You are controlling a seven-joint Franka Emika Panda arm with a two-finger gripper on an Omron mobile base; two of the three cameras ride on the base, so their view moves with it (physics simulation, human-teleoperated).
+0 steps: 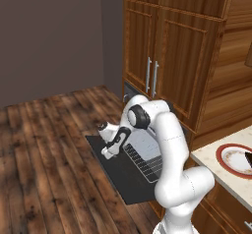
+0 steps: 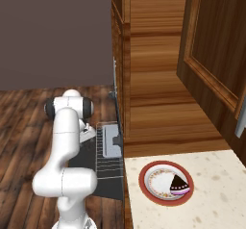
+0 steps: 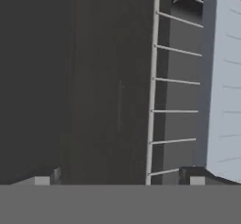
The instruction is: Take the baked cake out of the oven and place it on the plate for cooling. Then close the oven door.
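The oven door [image 1: 118,176] lies dropped open, flat over the floor, in front of the oven [image 1: 129,92]. A wire rack [image 1: 146,163] is slid out over the door, carrying a pale blue-grey tray [image 1: 143,142]. My gripper [image 1: 106,153] hangs just above the door's left part, beside the rack, open and holding nothing. In the hand view my gripper [image 3: 117,180] looks down on the dark oven door [image 3: 70,77], with the rack [image 3: 174,82] and tray [image 3: 226,86] to the right. The baked cake [image 2: 178,184], a dark wedge, rests on the plate [image 2: 144,180] on the counter.
Tall wooden cabinets [image 1: 172,56] rise above the oven. A speckled pale counter [image 2: 216,199] carries the plate to the right of the oven. Wooden floor [image 1: 44,154] stretches to the left of the open door, up to a grey wall [image 1: 49,31].
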